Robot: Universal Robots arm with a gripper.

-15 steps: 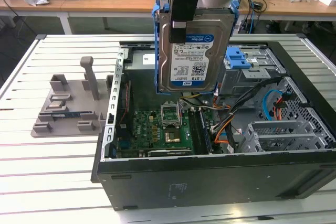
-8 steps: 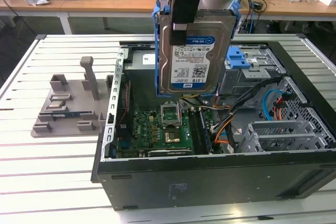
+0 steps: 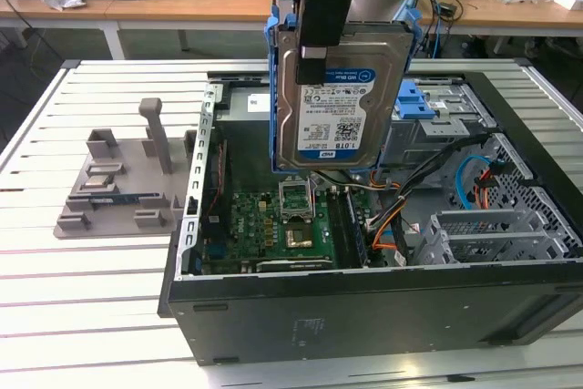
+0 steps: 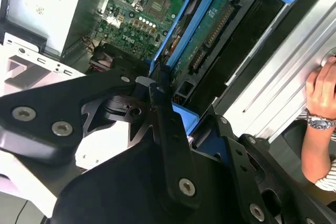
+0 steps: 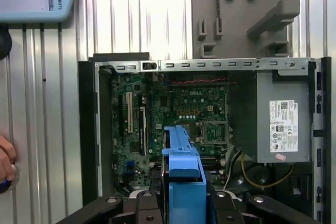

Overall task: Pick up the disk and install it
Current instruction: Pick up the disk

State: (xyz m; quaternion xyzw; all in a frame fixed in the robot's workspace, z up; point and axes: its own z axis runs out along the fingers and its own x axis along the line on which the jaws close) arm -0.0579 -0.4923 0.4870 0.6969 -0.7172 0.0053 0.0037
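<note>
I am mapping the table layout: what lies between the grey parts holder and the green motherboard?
In the exterior view, the computer case's upright metal side wall stands between the grey parts holder and the green motherboard.

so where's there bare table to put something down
Free: bare table slats at the exterior view's lower left, bordered by the grey fixture and the computer case. Crowded: inside the case, with motherboard and cables, and the disk held above it by the end effector.
</note>
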